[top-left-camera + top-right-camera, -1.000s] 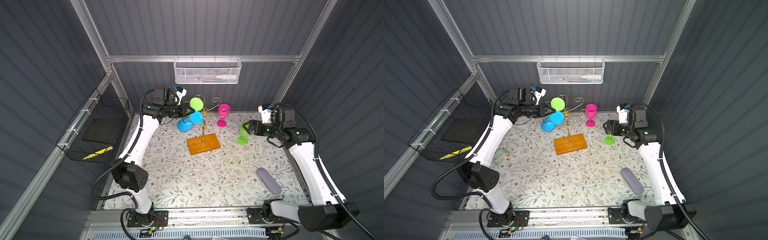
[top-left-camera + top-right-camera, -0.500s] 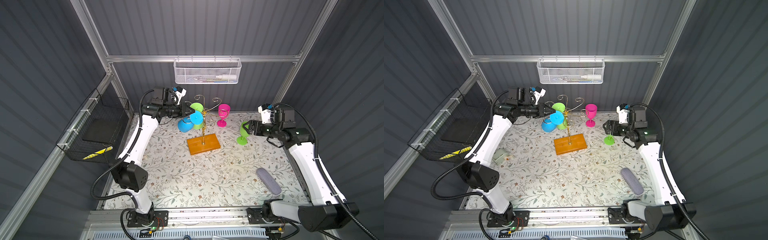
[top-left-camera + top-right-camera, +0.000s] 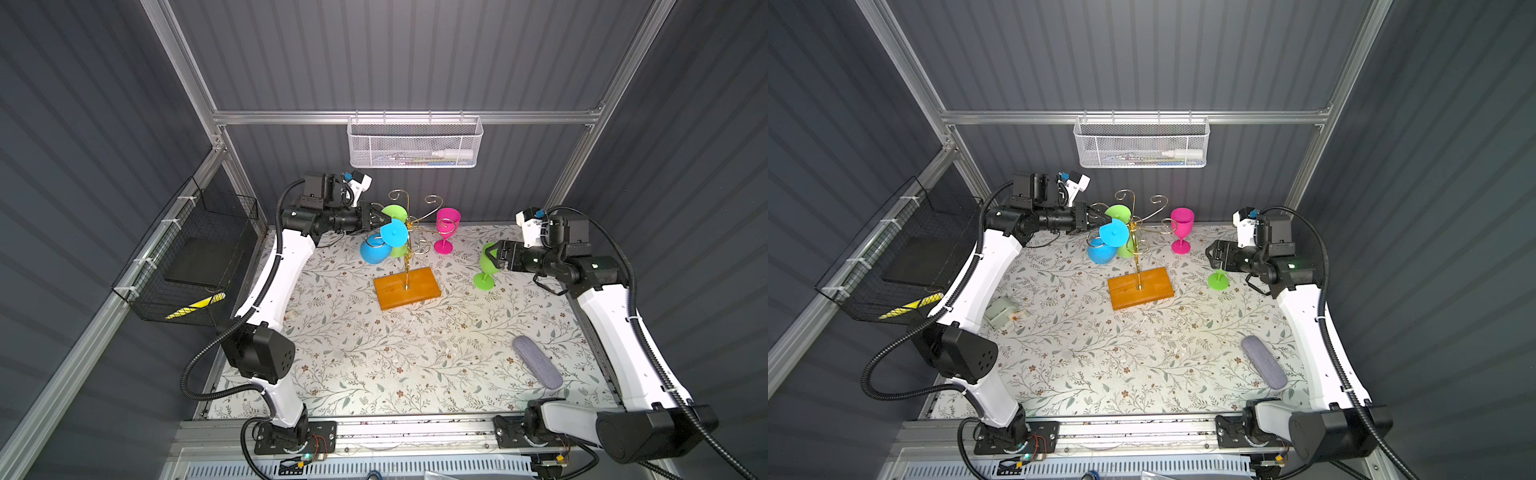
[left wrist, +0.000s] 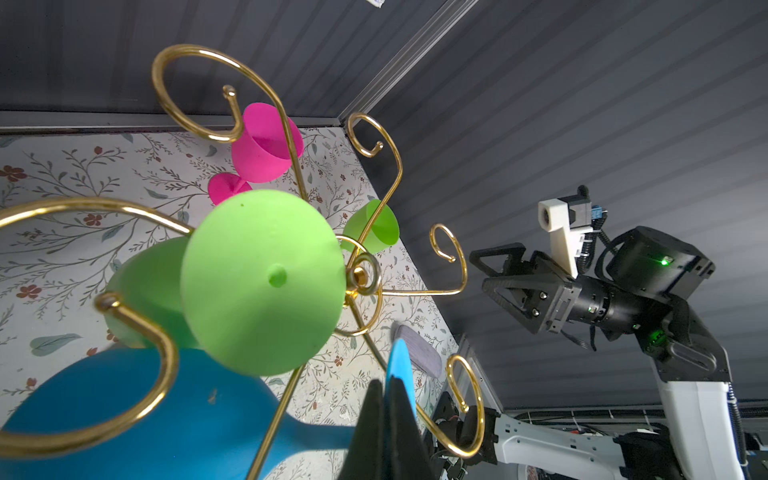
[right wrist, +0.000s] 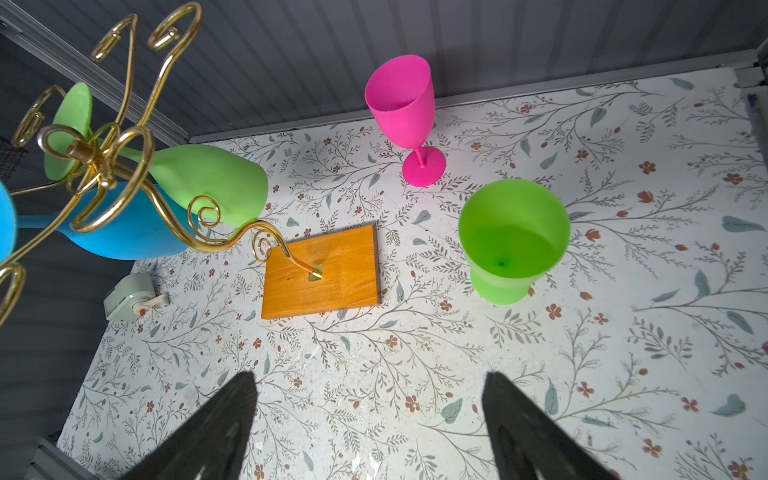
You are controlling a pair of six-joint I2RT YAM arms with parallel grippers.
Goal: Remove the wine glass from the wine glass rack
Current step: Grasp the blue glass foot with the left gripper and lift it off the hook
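Note:
The gold wire wine glass rack stands on its orange-brown base. A blue wine glass hangs upside down in a scroll arm. My left gripper is shut on the rim of its foot disc. A light green glass hangs beside it. My right gripper is open and holds nothing. It hovers near a green glass standing on the table.
A pink glass stands upright behind the rack. A grey oblong case lies front right. A small grey-green device sits at the left. A white mesh basket hangs on the back wall, a black wire basket on the left.
My left gripper has risen slightly with the blue glass's foot in it. The hanging green glass's foot has dropped a little. The right arm has not moved.

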